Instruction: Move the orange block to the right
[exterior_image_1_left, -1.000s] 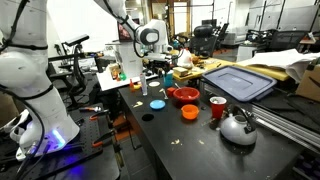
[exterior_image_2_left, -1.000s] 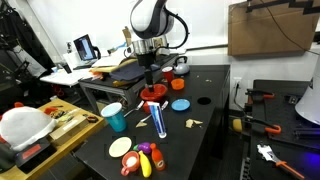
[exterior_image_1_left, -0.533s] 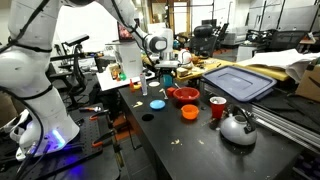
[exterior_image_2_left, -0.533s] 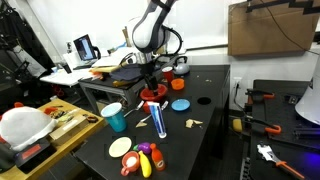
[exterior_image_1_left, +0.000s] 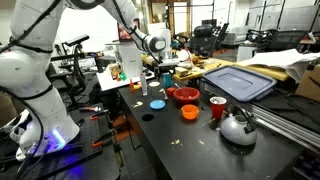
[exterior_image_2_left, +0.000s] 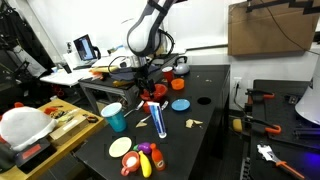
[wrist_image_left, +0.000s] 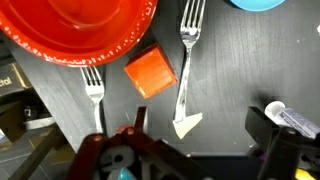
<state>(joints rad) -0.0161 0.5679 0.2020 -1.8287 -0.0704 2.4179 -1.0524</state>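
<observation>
The orange block (wrist_image_left: 150, 72) is a small reddish-orange cube on the dark table. In the wrist view it lies just below the red bowl (wrist_image_left: 80, 25), between two forks (wrist_image_left: 185, 55). My gripper (wrist_image_left: 200, 125) is open and empty. It hovers above the table with the block just ahead of its left finger. In both exterior views the gripper (exterior_image_1_left: 164, 70) (exterior_image_2_left: 148, 88) hangs low beside the red bowl (exterior_image_1_left: 184, 96) (exterior_image_2_left: 153, 96). I can make out the block there.
A small orange bowl (exterior_image_1_left: 189, 112), a red cup (exterior_image_1_left: 217, 108) and a steel kettle (exterior_image_1_left: 238, 127) stand nearby. A blue disc (exterior_image_2_left: 180, 104) and a toothpaste tube (exterior_image_2_left: 160, 121) lie on the table. A paper scrap (wrist_image_left: 186, 124) lies by the fork. Toy food (exterior_image_2_left: 140, 158) is near the edge.
The arm has leaned over and the gripper has come down a little toward the table beside the red bowl. Nothing on the table has moved.
</observation>
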